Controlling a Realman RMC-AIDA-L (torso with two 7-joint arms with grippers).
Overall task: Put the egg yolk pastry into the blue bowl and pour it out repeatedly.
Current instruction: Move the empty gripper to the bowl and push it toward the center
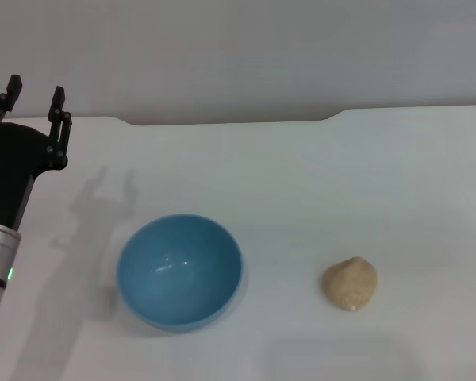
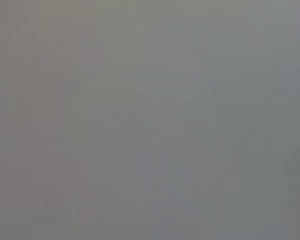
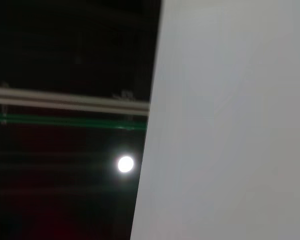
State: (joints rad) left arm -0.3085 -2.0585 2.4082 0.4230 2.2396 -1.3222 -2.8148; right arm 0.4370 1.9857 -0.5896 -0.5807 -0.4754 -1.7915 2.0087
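Head view: the blue bowl (image 1: pixel 180 271) sits upright and empty at lower centre-left on the white table (image 1: pixel 317 182), with the egg yolk pastry (image 1: pixel 351 283) lying on the table at lower right, well apart from the bowl. The left gripper (image 1: pixel 36 99), at the upper left edge of the frame, is raised with its fingers spread and holding nothing. The right gripper is outside every view.

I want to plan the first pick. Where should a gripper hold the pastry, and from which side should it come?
Probably from above, fingers closing across the pastry's rounded sides near the middle. It lies alone on the table, apart from the bowl, so nothing blocks a top approach. The left gripper is open, raised at the far left.
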